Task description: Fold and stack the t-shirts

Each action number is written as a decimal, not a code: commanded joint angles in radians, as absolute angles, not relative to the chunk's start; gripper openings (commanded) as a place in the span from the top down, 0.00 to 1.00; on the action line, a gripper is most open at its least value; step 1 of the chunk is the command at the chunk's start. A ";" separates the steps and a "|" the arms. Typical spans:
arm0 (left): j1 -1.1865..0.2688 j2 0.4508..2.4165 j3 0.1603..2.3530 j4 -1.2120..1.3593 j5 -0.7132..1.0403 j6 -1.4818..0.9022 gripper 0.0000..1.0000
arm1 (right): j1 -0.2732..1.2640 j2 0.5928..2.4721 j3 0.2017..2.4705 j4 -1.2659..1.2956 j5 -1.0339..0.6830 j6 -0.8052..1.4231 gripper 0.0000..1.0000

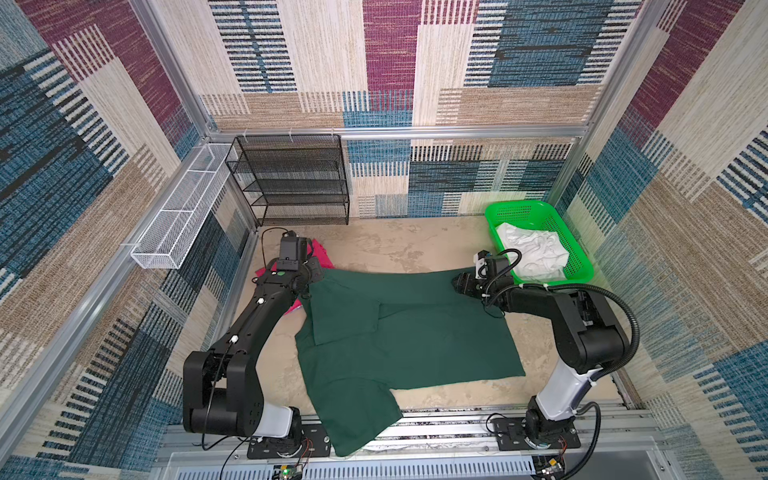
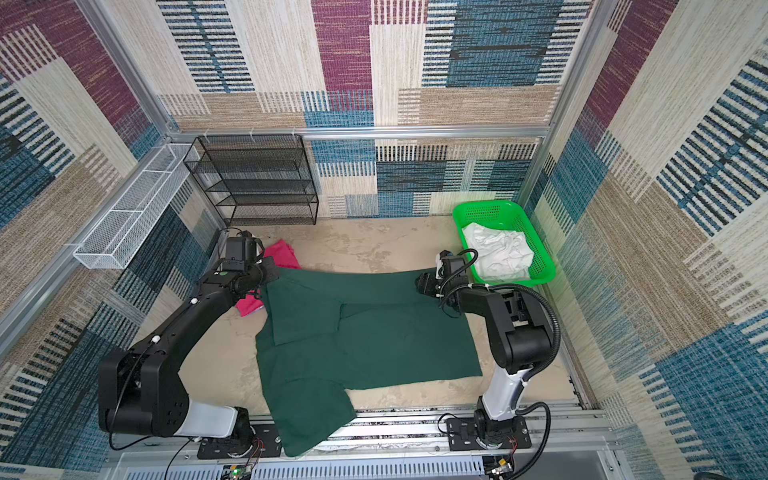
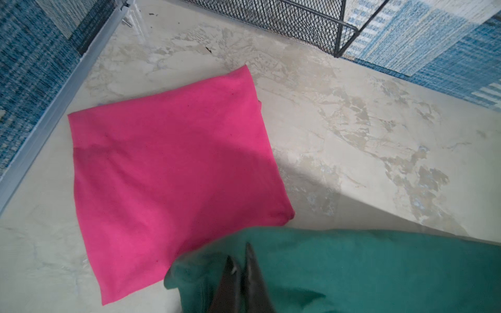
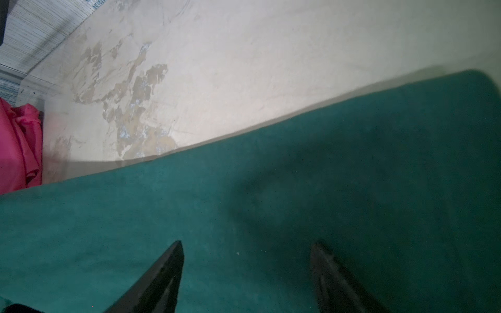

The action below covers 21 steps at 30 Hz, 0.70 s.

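2 tools at the dark green t-shirt's [image 1: 407, 332] far edge

The left tool [image 3: 240, 253] is clenched on its far left corner, which overlaps the folded pink t-shirt [image 3: 168, 176]. The right tool [image 4: 247, 244] hangs released, jaws spread, over the far right corner. The green shirt lies spread mid-tabletop [image 1: 374, 245].

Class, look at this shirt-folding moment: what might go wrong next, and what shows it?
1. Only the left end effector is shut on the dark green t-shirt; the right end effector hangs open above it, so a lift could skew the cloth.
2. The gripped corner overlaps the folded pink t-shirt and may drag it.
3. A sleeve hangs over the front rail and could snag.
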State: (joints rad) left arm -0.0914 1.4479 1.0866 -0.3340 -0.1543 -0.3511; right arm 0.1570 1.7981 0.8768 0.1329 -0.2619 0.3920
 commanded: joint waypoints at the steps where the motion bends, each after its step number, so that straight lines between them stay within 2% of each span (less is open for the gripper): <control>1: -0.084 1.467 1.083 -0.278 -0.207 -0.324 1.00 | 0.152 1.843 0.906 0.040 -0.252 0.416 0.25; 13: -0.028 1.746 1.337 -0.299 -0.212 -0.317 1.00 | 0.141 2.042 1.178 -0.005 -0.285 0.398 0.25; 15: -0.012 1.794 1.385 -0.326 -0.198 -0.317 0.90 | 0.141 2.033 1.193 0.003 -0.291 0.390 0.25; 19: 0.004 1.802 1.415 -0.407 -0.215 -0.352 0.55 | 0.141 1.974 1.193 -0.011 -0.263 0.356 0.25; 21: 0.005 1.760 1.371 -0.409 -0.230 -0.376 0.47 | 0.142 1.942 1.194 -0.041 -0.231 0.337 0.24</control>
